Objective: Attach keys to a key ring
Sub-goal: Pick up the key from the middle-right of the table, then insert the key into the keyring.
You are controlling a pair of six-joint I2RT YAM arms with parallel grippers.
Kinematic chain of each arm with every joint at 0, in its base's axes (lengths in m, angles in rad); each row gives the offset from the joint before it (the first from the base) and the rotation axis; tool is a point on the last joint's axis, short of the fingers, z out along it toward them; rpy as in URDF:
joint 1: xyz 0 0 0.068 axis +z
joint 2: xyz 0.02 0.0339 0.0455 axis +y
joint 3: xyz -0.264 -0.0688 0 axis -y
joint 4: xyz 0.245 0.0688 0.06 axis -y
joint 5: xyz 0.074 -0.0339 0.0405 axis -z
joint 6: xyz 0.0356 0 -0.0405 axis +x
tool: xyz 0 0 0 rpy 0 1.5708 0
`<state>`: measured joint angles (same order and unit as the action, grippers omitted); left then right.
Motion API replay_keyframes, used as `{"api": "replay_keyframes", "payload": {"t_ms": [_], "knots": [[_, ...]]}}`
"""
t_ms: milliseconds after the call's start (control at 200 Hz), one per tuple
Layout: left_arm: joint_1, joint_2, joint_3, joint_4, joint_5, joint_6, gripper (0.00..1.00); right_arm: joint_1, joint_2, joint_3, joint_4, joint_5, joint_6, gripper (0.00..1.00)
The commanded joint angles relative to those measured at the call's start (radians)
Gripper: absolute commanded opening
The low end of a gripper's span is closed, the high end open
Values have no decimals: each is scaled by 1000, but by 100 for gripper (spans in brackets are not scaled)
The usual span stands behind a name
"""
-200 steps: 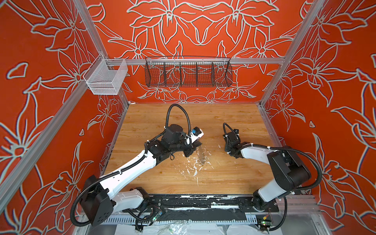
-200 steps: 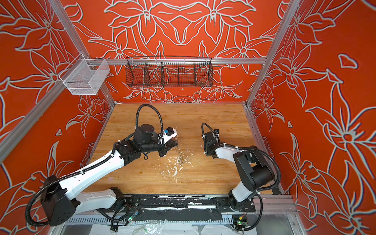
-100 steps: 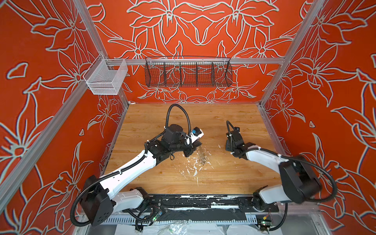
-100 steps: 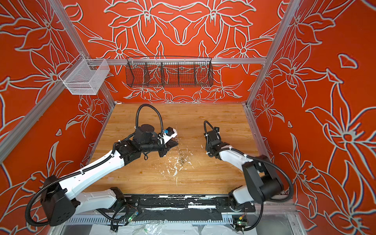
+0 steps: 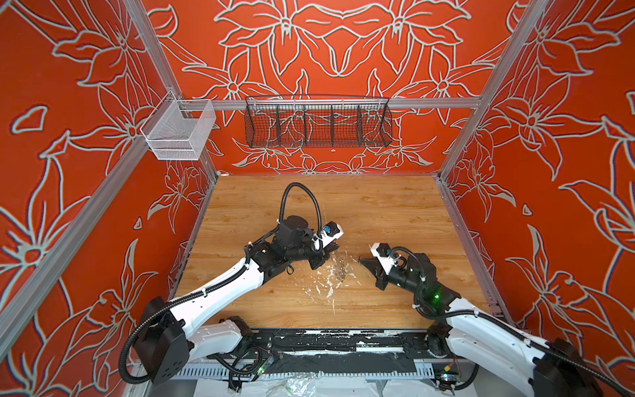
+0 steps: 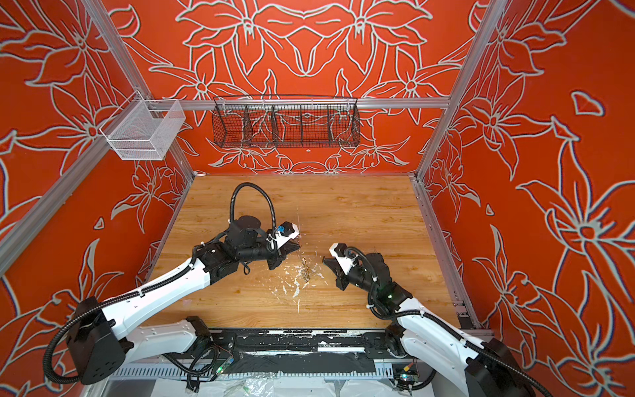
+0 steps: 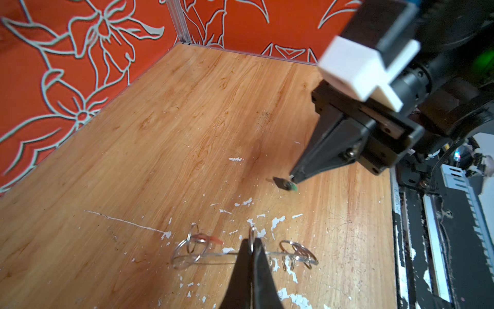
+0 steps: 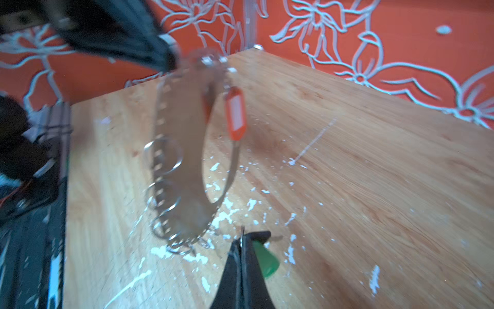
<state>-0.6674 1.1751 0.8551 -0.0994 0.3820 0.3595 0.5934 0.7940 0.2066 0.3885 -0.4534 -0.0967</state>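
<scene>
The wooden table (image 5: 378,213) lies bare on every side. Mid-table, our left gripper (image 7: 250,244) pinches the key ring (image 8: 187,160), orange key (image 8: 235,117) at its rim; our right gripper (image 8: 242,238) nearby pinches the green key (image 8: 267,260).

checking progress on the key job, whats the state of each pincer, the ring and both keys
left pincer: shut on the key ring's rim
key ring: hanging upright from the left pincer over the table
orange key: already on the key ring, dangling near its top
right pincer: shut on the green key
green key: held clear of the key ring, not yet attached
</scene>
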Motion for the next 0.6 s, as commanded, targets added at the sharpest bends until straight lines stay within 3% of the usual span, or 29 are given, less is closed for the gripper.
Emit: {"api": "replay_keyframes", "payload": {"t_ms": [0, 100, 595], "knots": [[-6, -40, -18, 89, -37, 27, 0, 17, -80, -11, 48, -133, -175, 0], [-14, -44, -38, 107, 18, 77, 0, 21, -130, -1, -16, -140, -189, 0], [-148, 65, 54, -36, -21, 263, 0, 27, -174, 25, -67, -97, -95, 0]]}}
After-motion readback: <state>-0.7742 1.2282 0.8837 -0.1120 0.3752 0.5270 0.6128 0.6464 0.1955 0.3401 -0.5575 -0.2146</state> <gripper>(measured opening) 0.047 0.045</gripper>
